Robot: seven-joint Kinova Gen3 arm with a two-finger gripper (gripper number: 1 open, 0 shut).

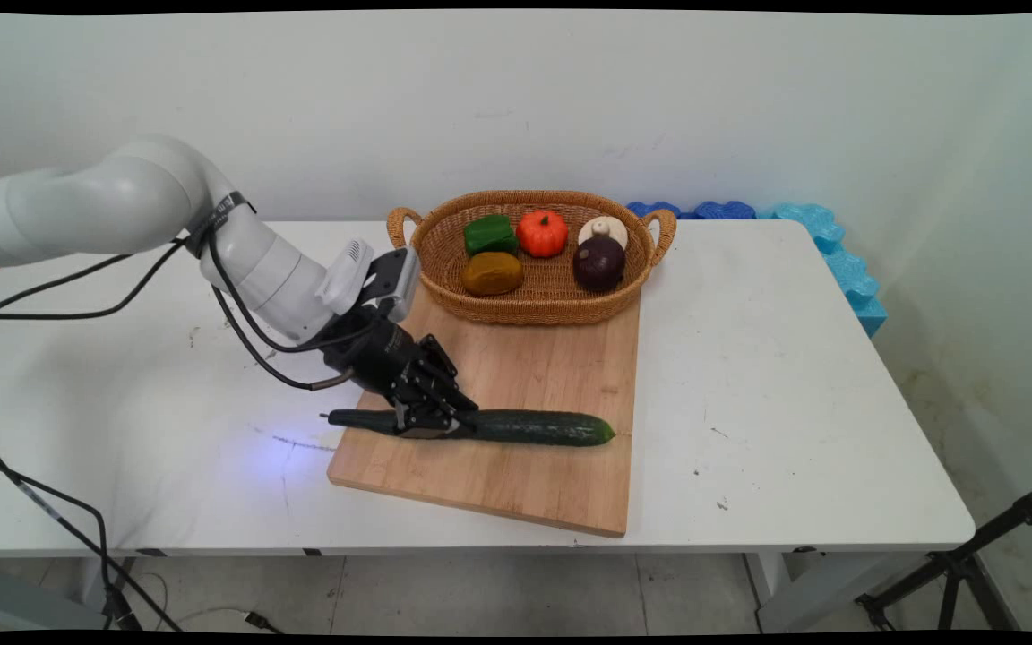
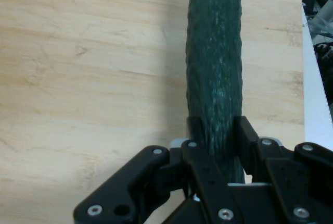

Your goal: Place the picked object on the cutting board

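Note:
A long dark green cucumber (image 1: pixel 534 427) lies across the near part of a wooden cutting board (image 1: pixel 516 385), its stem end sticking out past the board's left edge. My black gripper (image 1: pixel 431 423) is down on the cucumber's left part and shut on it. In the hand view the cucumber (image 2: pixel 214 78) runs up the picture from between the two fingers (image 2: pixel 244 135), which press on both its sides, with the board (image 2: pixel 88 78) beneath.
A wicker basket (image 1: pixel 529 309) stands on the board's far end holding a green pepper (image 1: pixel 490 234), an orange pumpkin (image 1: pixel 542 233), a brown potato (image 1: pixel 492 273), a white mushroom (image 1: pixel 603 229) and a dark purple onion (image 1: pixel 598 263). Blue foam pieces (image 1: pixel 825 242) lie at the table's back right.

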